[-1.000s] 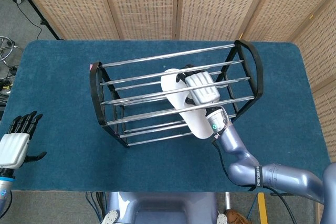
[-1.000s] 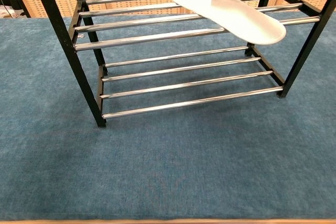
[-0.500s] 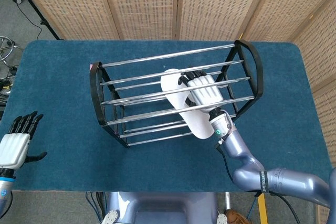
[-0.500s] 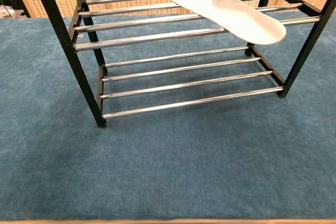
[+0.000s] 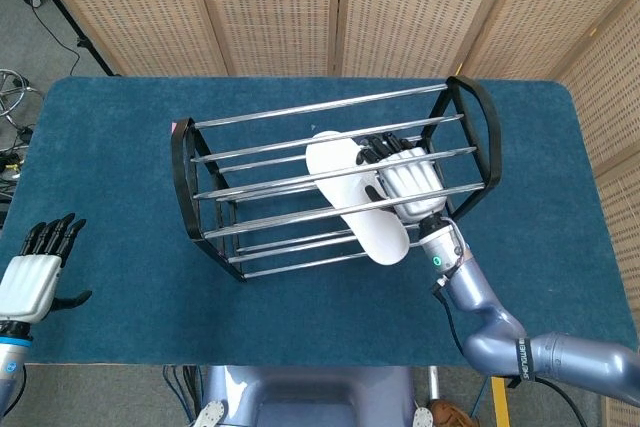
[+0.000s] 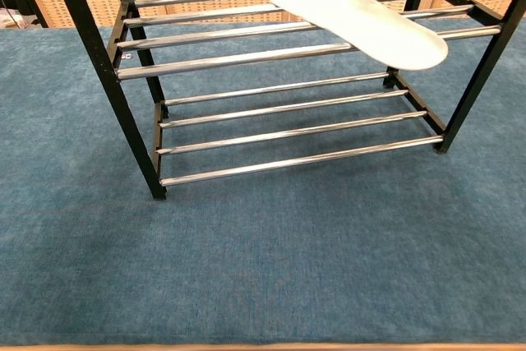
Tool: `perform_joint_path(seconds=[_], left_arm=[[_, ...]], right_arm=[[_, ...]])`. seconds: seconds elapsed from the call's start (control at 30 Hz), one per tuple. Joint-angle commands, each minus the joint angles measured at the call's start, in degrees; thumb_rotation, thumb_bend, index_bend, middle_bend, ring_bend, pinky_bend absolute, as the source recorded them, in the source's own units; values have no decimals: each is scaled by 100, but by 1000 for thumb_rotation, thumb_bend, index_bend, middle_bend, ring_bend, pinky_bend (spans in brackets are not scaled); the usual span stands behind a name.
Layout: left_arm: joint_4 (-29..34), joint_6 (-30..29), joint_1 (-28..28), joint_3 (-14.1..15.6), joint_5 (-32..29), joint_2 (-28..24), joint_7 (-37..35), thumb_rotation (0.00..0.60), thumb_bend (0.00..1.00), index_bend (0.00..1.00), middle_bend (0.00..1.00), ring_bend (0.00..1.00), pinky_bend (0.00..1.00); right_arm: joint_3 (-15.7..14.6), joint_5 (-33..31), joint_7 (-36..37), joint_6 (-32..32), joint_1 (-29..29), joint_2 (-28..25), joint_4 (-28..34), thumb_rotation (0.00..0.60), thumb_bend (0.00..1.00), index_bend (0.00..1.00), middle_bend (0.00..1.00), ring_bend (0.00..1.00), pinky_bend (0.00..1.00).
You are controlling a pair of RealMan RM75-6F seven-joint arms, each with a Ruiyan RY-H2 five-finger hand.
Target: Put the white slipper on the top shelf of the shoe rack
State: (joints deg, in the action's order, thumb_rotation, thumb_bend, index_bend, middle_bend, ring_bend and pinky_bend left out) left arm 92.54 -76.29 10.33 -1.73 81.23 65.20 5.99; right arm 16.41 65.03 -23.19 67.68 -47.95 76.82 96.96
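Head view shows your white slipper (image 5: 352,195) lying slantwise across the chrome bars of the shoe rack's (image 5: 200,192) middle shelf, its near end jutting past the front bar. Your right hand (image 5: 408,179) sits just right of the slipper above the same bars, fingers spread and holding nothing. Your left hand (image 5: 32,282) rests at the table's (image 5: 110,127) near left edge, fingers extended, also released and well apart from the rack.

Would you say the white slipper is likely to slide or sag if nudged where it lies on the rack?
The slipper looks thin and flat, so probably light and somewhat floppy. It lies askew across smooth chrome bars of the rack, its end overhanging the front one, so a nudge might well slide it off.
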Motion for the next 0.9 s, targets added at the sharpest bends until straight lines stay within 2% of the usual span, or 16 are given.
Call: perform_joint_path(seconds=[0.03, 0.53, 0.9], left_arm=[[2, 6, 2, 4, -8, 16, 34, 600, 0, 0, 0, 0, 0], [28, -12, -6, 23, 0, 45, 118, 600, 0, 0, 0, 0, 0], [61, -31, -11, 30, 24, 35, 129, 600, 0, 0, 0, 0, 0]], right_arm=[[-57, 117, 77, 65, 103, -88, 49, 600, 362, 367, 254, 172, 354], [-291, 628, 420, 258, 556, -393, 97, 600, 363, 361, 249, 164, 354], [-660, 1299, 603, 505, 994, -693, 245, 600, 363, 359, 249, 164, 354]])
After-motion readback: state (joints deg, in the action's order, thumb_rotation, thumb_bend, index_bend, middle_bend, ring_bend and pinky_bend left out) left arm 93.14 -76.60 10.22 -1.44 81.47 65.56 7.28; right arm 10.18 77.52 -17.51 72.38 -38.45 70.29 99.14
